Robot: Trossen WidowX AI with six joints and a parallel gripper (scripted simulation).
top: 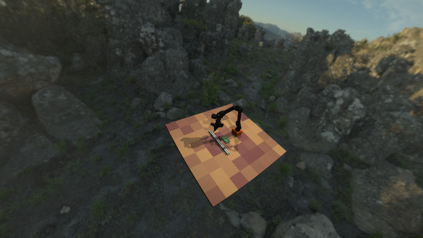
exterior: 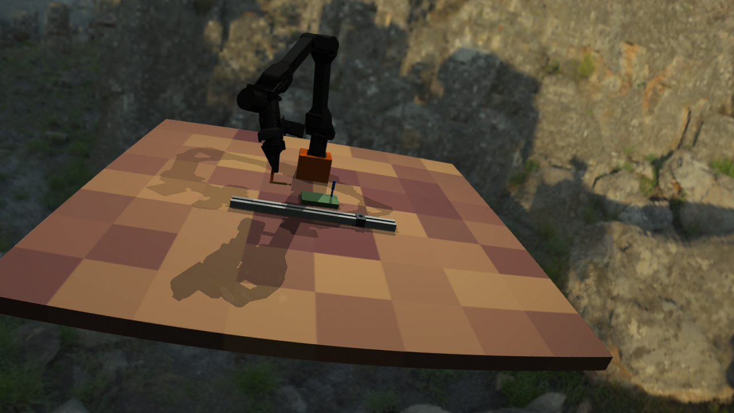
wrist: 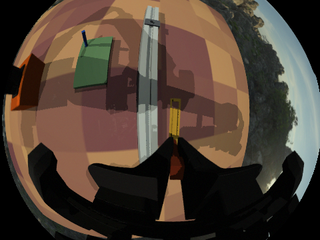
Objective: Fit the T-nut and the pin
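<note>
My gripper (exterior: 275,171) (wrist: 175,141) is shut on the orange handle (wrist: 177,167) of the brass T-nut. The brass T-nut (exterior: 280,182) (wrist: 175,120) hangs in the air below the fingertips, its long plate roughly level. The aluminum rail (top: 218,141) (exterior: 266,206) (wrist: 143,117) lies on the table; in the wrist view the nut shows just right of it. The dark bracket (exterior: 360,219) (wrist: 152,23) sits across the rail toward its far end in the wrist view. The blue pin (exterior: 333,187) (wrist: 85,38) stands upright in the green tray (top: 225,139) (exterior: 313,197) (wrist: 91,71).
The orange base block (top: 236,132) (exterior: 313,167) (wrist: 30,85) of the arm stands behind the green tray in the exterior view. The tray lies between the base and the rail. Arm shadows fall across the checkered table (top: 218,174) (exterior: 348,318) and the rail.
</note>
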